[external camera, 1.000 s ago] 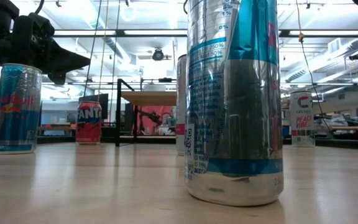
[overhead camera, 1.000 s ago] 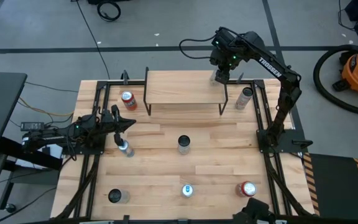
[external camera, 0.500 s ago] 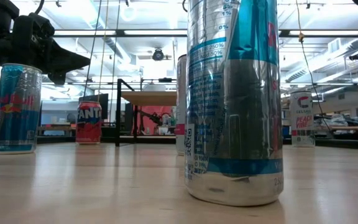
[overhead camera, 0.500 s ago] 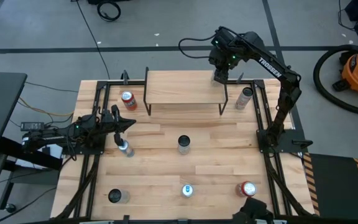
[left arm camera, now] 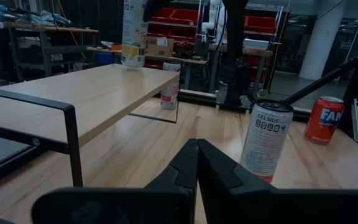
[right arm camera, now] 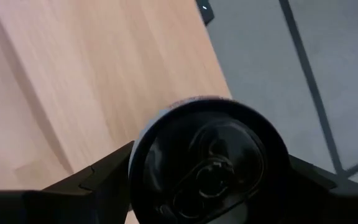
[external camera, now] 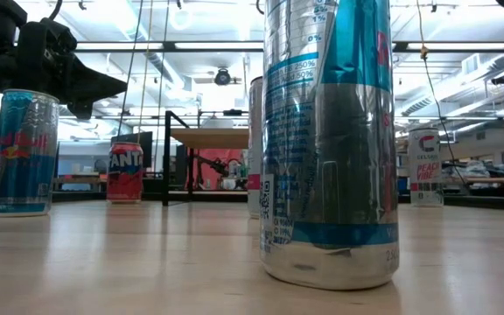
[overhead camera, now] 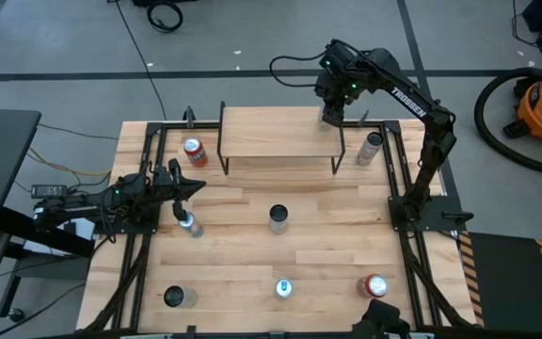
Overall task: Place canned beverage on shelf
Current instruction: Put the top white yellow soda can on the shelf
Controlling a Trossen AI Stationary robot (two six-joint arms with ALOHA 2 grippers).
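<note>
The shelf point(overhead camera: 276, 132), a light-wood board on thin black legs, stands at the table's far side. My right gripper point(overhead camera: 331, 109) hangs over its far right corner, shut on a silver can point(right arm camera: 207, 168); the left wrist view shows this can point(left arm camera: 132, 34) upright at the board's far end. My left gripper point(overhead camera: 194, 185) waits shut at the table's left edge, pointing level, touching nothing. My right gripper pinches the can's side wall just below its top rim point(right arm camera: 139, 163) between its two fingers point(right arm camera: 104, 175), one on each side. The fingers come steeply from above. The can stays upright over the shelf's far right corner; whether its base rests on the board I cannot tell.
Loose cans stand about: a red Fanta can point(overhead camera: 194, 151) left of the shelf, one point(overhead camera: 373, 146) right of it, one mid-table point(overhead camera: 278, 218), one by my left gripper point(overhead camera: 189, 224), and three along the near edge point(overhead camera: 283, 288). The board's middle and left are bare.
</note>
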